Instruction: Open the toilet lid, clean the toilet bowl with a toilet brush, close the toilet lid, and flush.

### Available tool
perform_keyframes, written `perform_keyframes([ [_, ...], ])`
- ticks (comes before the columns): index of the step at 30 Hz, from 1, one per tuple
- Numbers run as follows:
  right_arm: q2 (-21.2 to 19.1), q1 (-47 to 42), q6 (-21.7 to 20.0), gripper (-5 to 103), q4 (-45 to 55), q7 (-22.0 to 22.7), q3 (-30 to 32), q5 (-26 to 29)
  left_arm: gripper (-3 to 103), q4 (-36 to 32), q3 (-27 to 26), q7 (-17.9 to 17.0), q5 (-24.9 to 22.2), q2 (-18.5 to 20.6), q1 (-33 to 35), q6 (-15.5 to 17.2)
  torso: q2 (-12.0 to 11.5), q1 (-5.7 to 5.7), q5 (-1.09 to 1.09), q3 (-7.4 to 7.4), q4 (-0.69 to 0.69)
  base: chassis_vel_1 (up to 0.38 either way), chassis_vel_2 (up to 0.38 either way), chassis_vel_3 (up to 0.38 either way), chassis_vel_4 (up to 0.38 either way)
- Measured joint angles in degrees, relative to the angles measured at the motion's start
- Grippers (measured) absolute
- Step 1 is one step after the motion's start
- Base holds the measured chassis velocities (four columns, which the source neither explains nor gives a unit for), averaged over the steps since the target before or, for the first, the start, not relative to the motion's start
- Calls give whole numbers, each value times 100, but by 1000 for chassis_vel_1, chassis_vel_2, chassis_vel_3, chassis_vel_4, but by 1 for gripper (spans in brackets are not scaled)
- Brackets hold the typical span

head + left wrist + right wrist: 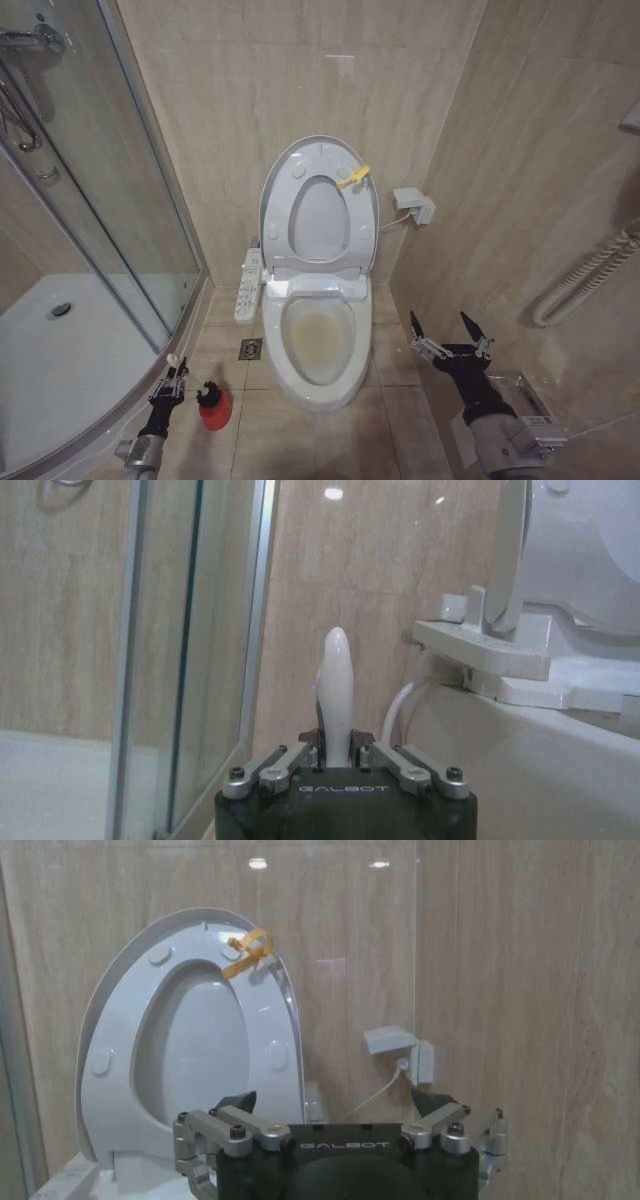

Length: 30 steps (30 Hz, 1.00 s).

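Note:
The toilet lid [320, 215] stands raised against the back wall with the white seat ring [288, 235] up in front of it, and a yellow clip [352, 178] sits at the rim. Below lies the open toilet bowl [283, 350] with yellowish water. My left gripper [172, 378] is low on the floor, left of the bowl, shut on the toilet brush's pale handle [336, 679]. The rest of the brush is hidden under the gripper. My right gripper [450, 335] hangs open and empty to the right of the bowl, facing the lid [200, 1042].
A small red holder [214, 410] with a dark top stands just right of my left gripper. The curved glass shower door [90, 230] and white tray [60, 350] close off the left. A control panel [248, 285], a floor drain [250, 348], a wall box [415, 205] and a hose [590, 280] surround the toilet.

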Motion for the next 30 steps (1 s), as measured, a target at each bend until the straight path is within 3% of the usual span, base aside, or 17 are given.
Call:
perform_keyframes([
  [17,0,0,0,100,0,0,0,0,18,481,7,-115,-17,-8,4,2,0,-1,0,0,0,0,0,0,0],
  [30,0,0,0,100,0,0,0,0,18,1069,255,-113,456,-207,-161,-10,1,-1,4,-1,1,0,0,0,0],
])
